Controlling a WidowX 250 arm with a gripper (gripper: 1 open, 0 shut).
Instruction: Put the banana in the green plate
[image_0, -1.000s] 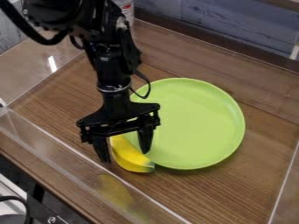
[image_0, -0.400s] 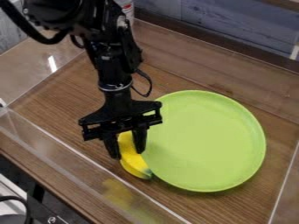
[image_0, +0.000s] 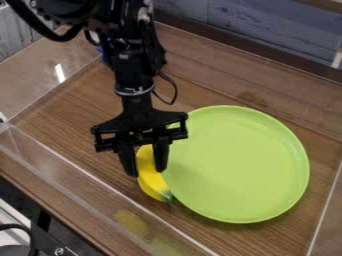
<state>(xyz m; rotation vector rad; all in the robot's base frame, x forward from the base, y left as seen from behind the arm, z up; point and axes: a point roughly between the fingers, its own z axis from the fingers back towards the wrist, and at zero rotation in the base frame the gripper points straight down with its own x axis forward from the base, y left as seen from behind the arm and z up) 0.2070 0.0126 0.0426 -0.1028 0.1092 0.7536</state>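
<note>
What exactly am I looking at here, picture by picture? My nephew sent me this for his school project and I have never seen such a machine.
The black machine is a robot arm, jointed a bit like your own. It reaches down from the upper left and ends in a tool with two fingers that grip things.

There is just one view: a camera looking down at the table from above at a slant. All the pictures come from it, and the last is the present moment.

On the wooden table lies a large round green plate. At its left edge is a small yellow banana, between the fingers, which look closed on it. It is not in the plate yet; putting it there is the job.
</note>
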